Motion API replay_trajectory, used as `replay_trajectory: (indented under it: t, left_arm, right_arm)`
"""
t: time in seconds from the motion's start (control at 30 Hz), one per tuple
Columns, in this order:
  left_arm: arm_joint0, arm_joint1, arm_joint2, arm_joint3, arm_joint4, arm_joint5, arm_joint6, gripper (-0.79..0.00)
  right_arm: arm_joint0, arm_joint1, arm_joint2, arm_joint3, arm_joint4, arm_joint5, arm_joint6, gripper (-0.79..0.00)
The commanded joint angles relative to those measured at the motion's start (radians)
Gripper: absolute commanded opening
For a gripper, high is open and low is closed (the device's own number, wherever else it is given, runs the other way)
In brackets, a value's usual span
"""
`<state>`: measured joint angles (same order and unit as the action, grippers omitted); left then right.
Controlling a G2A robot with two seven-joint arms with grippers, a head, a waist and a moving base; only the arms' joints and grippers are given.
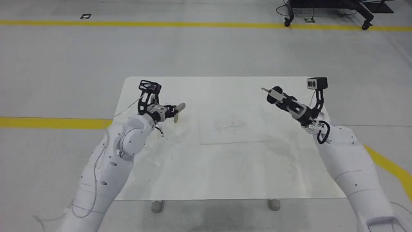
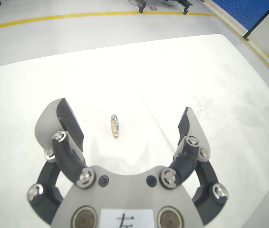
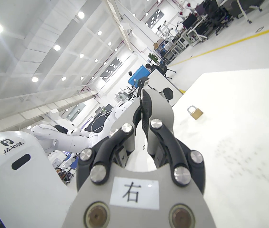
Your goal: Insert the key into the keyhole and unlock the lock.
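Lock (image 2: 115, 126) ahead of left end effector (image 2: 124, 107)

A small brass padlock (image 2: 115, 127) with a silver shackle, closed, sits on the left part of the white worktop (image 2: 196, 72). It is well apart from the thin metal key (image 1: 263, 90), whose tip pokes out of the right gripper (image 1: 270, 93) over the worktop's right side.

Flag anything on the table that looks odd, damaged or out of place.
Nothing looks spilled or broken. The padlock sits alone on the table, and its shackle looks closed. One blemish is a patch of dark specks on the surface, off to one side of it.
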<state>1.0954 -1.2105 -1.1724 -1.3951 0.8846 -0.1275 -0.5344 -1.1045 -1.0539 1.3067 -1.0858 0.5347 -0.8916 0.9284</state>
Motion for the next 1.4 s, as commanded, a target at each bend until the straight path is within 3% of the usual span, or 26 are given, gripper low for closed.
replay_trajectory:
  t: [0.0, 0.1, 0.17, 0.4, 0.57, 0.77, 0.97, 1.07, 1.1, 1.13, 1.37]
  left_arm:
    - [-0.039, -0.007, 0.027, 0.046, -0.027, 0.025, -0.047, -0.058]
    - [-0.066, -0.017, 0.058, 0.091, -0.042, 0.04, -0.068, -0.209]
    - [-0.075, -0.021, 0.074, 0.116, -0.031, 0.052, -0.072, -0.354]
    - [-0.098, -0.032, 0.109, 0.16, -0.014, 0.071, -0.1, -0.489]
    - [-0.119, -0.038, 0.135, 0.209, -0.001, 0.051, -0.123, -0.416]
    - [-0.154, -0.05, 0.156, 0.269, -0.004, 0.045, -0.107, -0.419]
    - [-0.179, -0.061, 0.176, 0.309, -0.003, 0.046, -0.1, -0.542]
    - [-0.185, -0.064, 0.181, 0.322, 0.004, 0.046, -0.096, -0.566]
    - [-0.187, -0.064, 0.181, 0.327, 0.001, 0.041, -0.098, -0.613]
    - [-0.19, -0.065, 0.182, 0.333, 0.006, 0.038, -0.098, -0.785]
    - [-0.191, -0.064, 0.172, 0.336, 0.009, 0.018, -0.085, -0.785]
  right_arm:
    - [0.001, 0.0, -0.001, 0.001, 0.001, 0.001, 0.001, -0.785]
    - [0.001, 0.0, -0.001, 0.001, 0.001, 0.001, 0.001, -0.785]
    - [0.001, 0.0, -0.001, 0.001, 0.001, 0.001, 0.001, -0.785]
    - [0.001, 0.0, -0.001, 0.001, 0.001, 0.001, 0.001, -0.785]
    - [0.001, 0.0, -0.001, 0.001, 0.001, 0.001, 0.001, -0.785]
    - [0.001, 0.0, -0.001, 0.001, 0.001, 0.001, 0.001, -0.785]
    - [0.001, 0.0, -0.001, 0.001, 0.001, 0.001, 0.001, -0.785]
    - [0.001, 0.0, -0.001, 0.001, 0.001, 0.001, 0.001, -0.785]
    - [0.001, 0.0, -0.001, 0.001, 0.001, 0.001, 0.001, -0.785]
    - [0.001, 0.0, -0.001, 0.001, 0.001, 0.001, 0.001, -0.785]
    - [0.001, 0.0, -0.001, 0.001, 0.001, 0.001, 0.001, -0.785]
